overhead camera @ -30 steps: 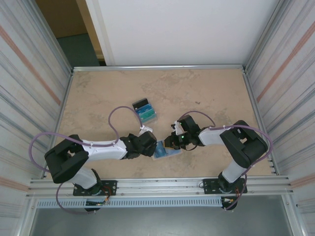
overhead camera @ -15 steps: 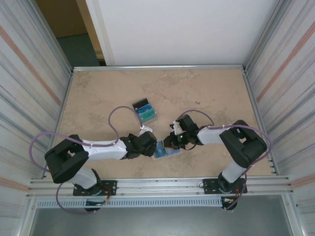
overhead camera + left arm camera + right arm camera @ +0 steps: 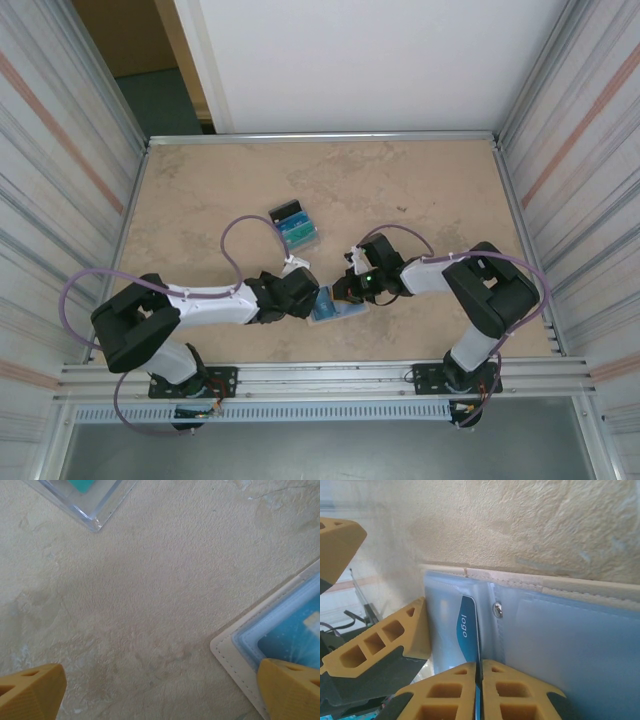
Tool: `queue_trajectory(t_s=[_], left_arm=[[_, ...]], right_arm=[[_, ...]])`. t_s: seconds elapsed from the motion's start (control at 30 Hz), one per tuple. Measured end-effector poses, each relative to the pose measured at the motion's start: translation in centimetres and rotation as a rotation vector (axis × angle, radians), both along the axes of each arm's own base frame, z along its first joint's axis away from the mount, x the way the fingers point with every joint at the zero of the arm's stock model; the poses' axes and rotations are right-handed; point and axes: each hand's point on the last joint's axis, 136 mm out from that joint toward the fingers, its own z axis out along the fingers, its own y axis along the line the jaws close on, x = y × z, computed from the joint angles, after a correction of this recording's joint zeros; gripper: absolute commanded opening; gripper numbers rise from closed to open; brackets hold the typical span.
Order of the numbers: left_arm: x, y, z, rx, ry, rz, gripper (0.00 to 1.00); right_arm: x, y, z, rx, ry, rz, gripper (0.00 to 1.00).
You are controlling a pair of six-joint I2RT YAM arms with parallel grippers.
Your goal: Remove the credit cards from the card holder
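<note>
**Mia:** Where is the card holder?

**Tom:** The card holder [image 3: 336, 306] lies open and flat on the tan table [image 3: 420, 190]. It is near the front edge, right between the two claws. Its rim is beige with little stitches. Its inside is pale blue-grey, with a small metal snap [image 3: 497, 609] by the fold.

**Mia:** What is the right claw doing?

**Tom:** The right claw [image 3: 479, 680] is squeezed tight. Its two yellow fingers [image 3: 520, 692] press together on the thin edge of a blue card [image 3: 466, 630] with the word "logo" on it. The card stands on its edge and bends a little. Its far end sits by the fold of the holder. I cannot tell how much of it is inside a pocket.

**Mia:** And the left claw?

**Tom:** The left claw [image 3: 160, 692] is wide open and has hold of nothing. One of its fingers [image 3: 292, 690] sits over a corner of the card holder. Some bright blue shows inside the holder there. I cannot tell if that is the same card. The other finger is over bare table.

**Mia:** Are there more cards?

**Tom:** Yes. More cards [image 3: 295, 228] lie farther back on the table, apart from the holder. They are black, blue and teal, spread out a bit. They sit in a clear tray [image 3: 112, 502], and teal shows through its corner.
</note>
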Motion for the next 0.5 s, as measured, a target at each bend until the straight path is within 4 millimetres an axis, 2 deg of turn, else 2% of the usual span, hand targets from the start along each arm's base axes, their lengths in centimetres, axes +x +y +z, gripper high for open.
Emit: queue_trajectory(t_s=[0.5], left_arm=[[0.07, 0.13, 0.08, 0.008, -0.004, 0.004, 0.99]], right_arm=[[-0.10, -0.93, 0.21, -0.033, -0.019, -0.011, 0.00]])
